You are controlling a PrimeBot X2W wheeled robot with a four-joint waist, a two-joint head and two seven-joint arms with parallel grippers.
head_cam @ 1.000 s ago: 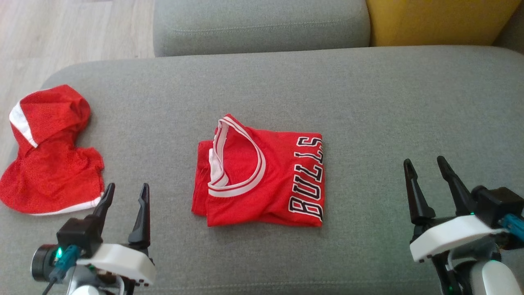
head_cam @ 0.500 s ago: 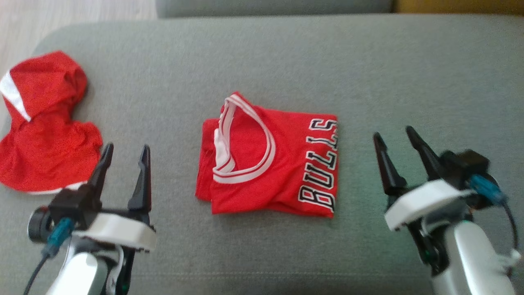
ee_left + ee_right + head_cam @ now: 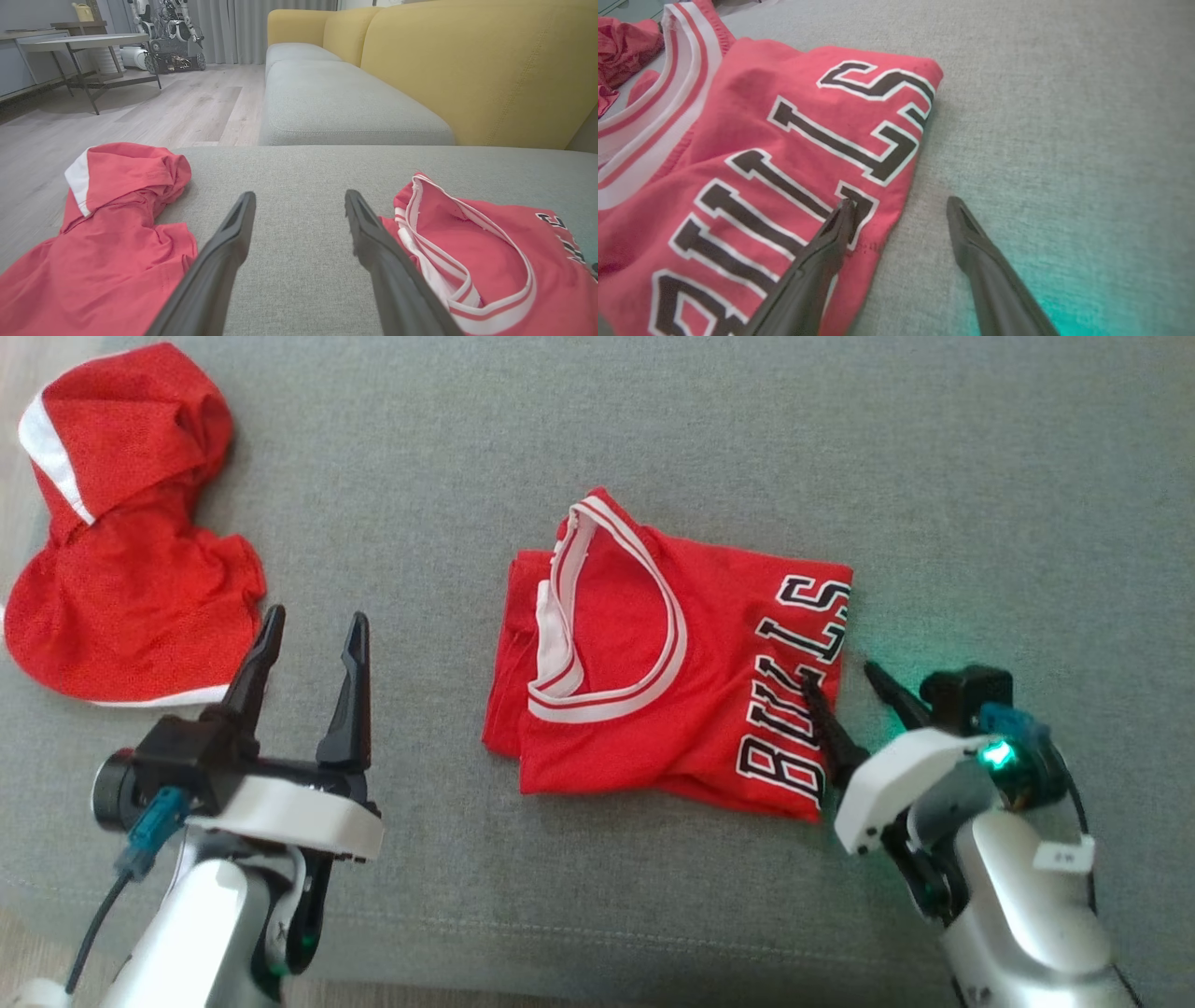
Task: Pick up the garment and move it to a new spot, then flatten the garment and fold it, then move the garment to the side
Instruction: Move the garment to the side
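Grey fabric seat cushion, with a yellow sofa back behind it.

Item: red jersey, lying folded at the cushion's middle.

Handling, as judged: thin, light, limp knit. It will likely sag and slide open if lifted by one layer, so pinch all layers together at the lettered folded edge.

Appearance: white-and-red striped neckband, black "BULLS" lettering outlined in white, slight creases.

Right gripper: jaws apart, straddling that edge, one finger over the lettering and one over bare cushion.

Left gripper: jaws apart, holding nothing, toward the cushion's left front.

Second red garment: crumpled, at the cushion's left end.
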